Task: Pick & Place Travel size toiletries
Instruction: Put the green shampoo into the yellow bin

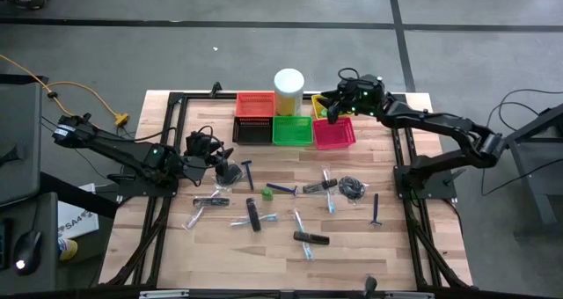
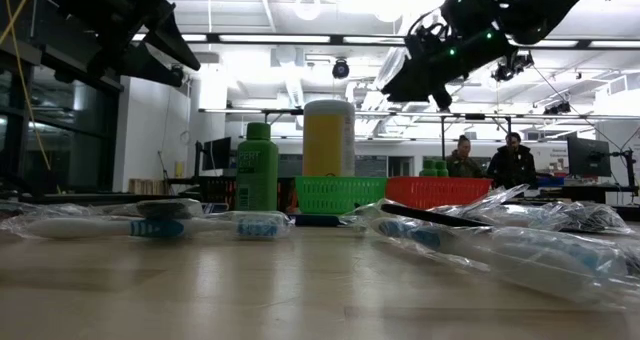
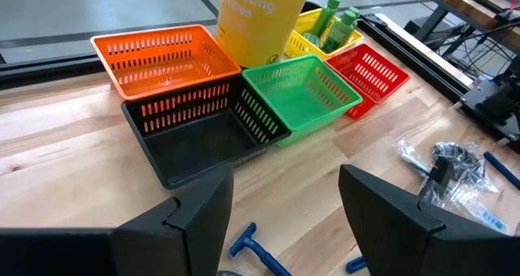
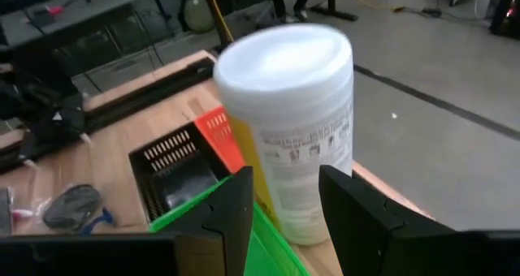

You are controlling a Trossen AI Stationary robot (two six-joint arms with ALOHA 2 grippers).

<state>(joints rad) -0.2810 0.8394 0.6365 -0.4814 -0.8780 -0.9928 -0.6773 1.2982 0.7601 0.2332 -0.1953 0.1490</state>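
Scattering across the lower middle of the high view, the travel size toiletries lie loose on the wooden surface: a blue razor, black sticks such as one at, clear-wrapped toothbrushes, a dark coiled bundle and a small green lump. None of them sits in the baskets at the frame's upper centre, except some green bottles visible in the yellow basket.

By my judgement these items are all light. The razors and sticks look stiff and thin, best pinched across the middle of the handle. The wrapped toothbrushes will likely be slippery, their film crinkling and sliding, so a hold across the firm body inside suits them. The coiled bundle looks soft and should give under pressure.

The left gripper hangs at centre-left of the high view, just beside the blue razor, jaws partly open and holding nothing. The right gripper hovers over the yellow basket at upper right, beside the tall white cylinder, jaws partly apart with nothing between them.
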